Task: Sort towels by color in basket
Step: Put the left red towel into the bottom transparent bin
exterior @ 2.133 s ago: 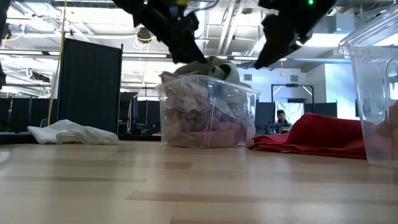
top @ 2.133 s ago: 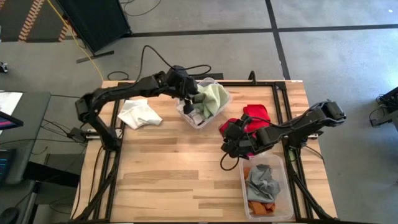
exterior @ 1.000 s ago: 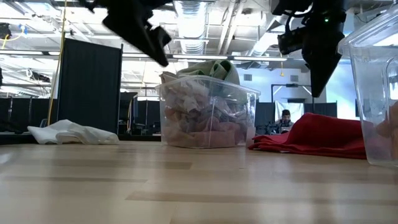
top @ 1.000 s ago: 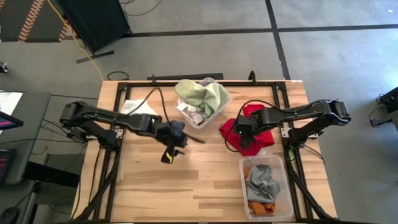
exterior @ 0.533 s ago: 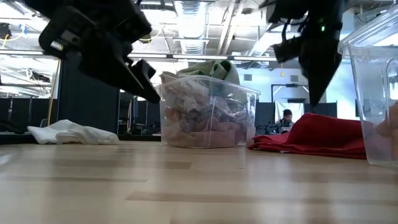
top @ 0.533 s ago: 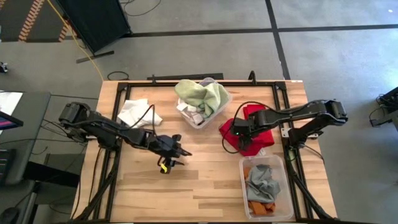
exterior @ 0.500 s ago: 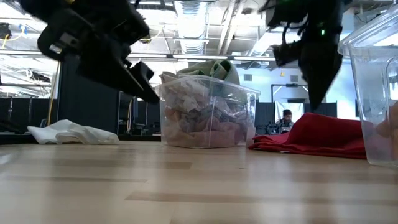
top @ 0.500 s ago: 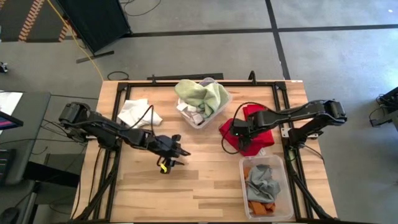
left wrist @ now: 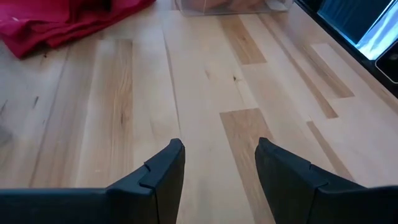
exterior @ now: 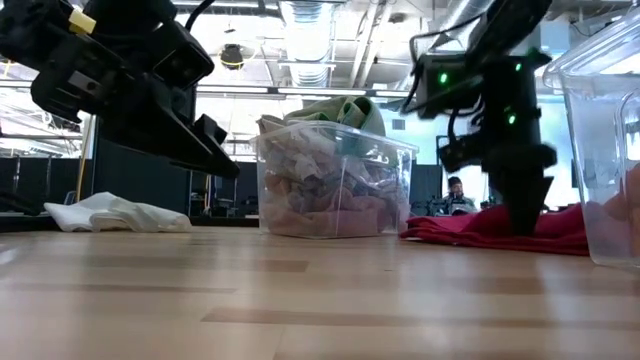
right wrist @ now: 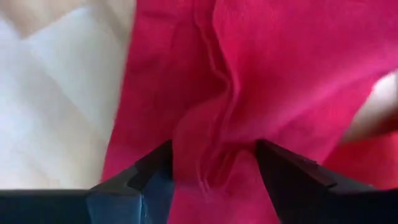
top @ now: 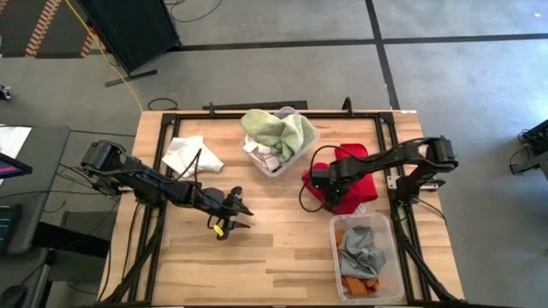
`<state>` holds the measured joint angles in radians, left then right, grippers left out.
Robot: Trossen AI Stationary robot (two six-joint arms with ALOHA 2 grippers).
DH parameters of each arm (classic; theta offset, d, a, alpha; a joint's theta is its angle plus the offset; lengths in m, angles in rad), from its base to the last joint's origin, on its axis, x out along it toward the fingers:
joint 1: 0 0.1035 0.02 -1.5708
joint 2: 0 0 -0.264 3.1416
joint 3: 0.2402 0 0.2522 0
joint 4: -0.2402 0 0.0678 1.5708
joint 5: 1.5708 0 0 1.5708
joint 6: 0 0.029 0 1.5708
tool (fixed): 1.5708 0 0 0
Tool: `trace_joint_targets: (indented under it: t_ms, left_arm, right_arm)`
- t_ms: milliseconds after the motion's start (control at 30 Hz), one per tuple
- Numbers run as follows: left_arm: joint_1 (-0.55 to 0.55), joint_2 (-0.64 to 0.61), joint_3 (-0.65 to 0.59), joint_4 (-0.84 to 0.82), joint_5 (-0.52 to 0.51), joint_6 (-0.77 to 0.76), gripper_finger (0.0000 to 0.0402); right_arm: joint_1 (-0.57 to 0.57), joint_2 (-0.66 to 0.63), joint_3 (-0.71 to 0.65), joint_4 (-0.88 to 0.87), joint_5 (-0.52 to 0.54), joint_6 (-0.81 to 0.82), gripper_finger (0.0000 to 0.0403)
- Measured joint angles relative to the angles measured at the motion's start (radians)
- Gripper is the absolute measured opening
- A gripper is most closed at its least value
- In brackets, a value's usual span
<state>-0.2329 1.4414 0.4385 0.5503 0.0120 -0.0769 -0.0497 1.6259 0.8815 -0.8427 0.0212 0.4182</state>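
A red towel lies bunched on the table's right side, also in the low view. My right gripper is open and stands down on the towel's left part. My left gripper is open and empty above bare wood at the table's middle left. A clear bin at the far middle holds pale cloths with a pale green towel on top. A white towel lies flat at the far left. My right gripper comes at the red towel from above, pointing down. Its open fingers stand in the cloth on either side of a raised, creased ridge. The towel lies on the table. How many layers lie between the fingers cannot be told.
A second clear bin at the near right holds a grey towel over an orange one; its wall fills the low view's right edge. Bare wood lies at the table's near left and middle. A person shows far behind the table.
My left gripper has gone well toward the table's near side and come down closer to the wood, still open and empty. My right gripper has gone slightly toward the table's right and dropped onto the red towel, its fingers now in the cloth.
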Motion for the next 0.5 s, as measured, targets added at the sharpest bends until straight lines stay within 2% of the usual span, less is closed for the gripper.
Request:
trace_joint_targets:
  t_ms: [133,233,333,500]
  left_arm:
    - [-0.006,0.0,0.0,0.0,-0.003,0.001,0.0185]
    - [-0.009,0.0,0.0,0.0,-0.003,0.004,0.0185]
    - [-0.009,0.0,0.0,0.0,-0.003,0.004,0.0185]
    - [-0.009,0.0,0.0,0.0,-0.026,0.007,0.0185]
  right_arm:
    - [-0.03,0.049,-0.003,0.036,-0.007,-0.035,0.0252]
    - [-0.047,0.069,-0.002,0.038,-0.008,-0.049,0.0225]
    - [-0.062,0.065,-0.003,0.045,-0.007,-0.061,0.017]
    - [-0.079,0.018,-0.008,0.056,0.004,-0.077,0.0047]
